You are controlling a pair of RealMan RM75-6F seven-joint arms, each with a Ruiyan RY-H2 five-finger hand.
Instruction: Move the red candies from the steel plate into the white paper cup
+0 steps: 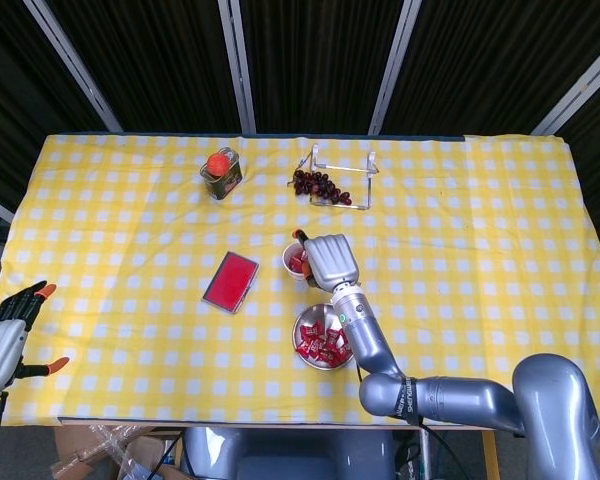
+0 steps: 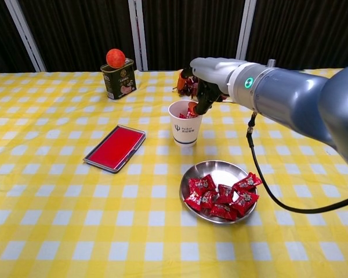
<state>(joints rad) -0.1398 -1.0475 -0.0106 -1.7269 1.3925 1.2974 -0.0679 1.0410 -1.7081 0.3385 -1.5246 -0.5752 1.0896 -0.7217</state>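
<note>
— How far is the task going at this moment?

— It is partly done. The white paper cup (image 2: 185,123) is standing upright on the yellow checked cloth (image 2: 58,191), just behind the steel plate (image 2: 220,172), and red wrappers are showing above its rim, so some candies are already sitting inside it. Many red candies (image 2: 220,196) are lying on the plate in a heap toward its front, so most of the work is remaining, as it seems.

— What is the right hand doing?

— The right hand (image 2: 207,74) is hovering just over the cup's far rim, palm turned down. Its fingers (image 2: 200,99) are curling downward toward the cup's mouth. Whether they are pinching a candy or are already empty, the pictures are not showing clearly.

— And the left hand?

— The left hand (image 1: 8,335) is waiting at the table's left edge, well apart from everything, with the fingers spread and holding nothing.

— Is anything else lying near?

— A red flat case (image 2: 115,147) is lying left of the cup, and a tin with an orange ball (image 2: 118,76) is standing behind it.
</note>
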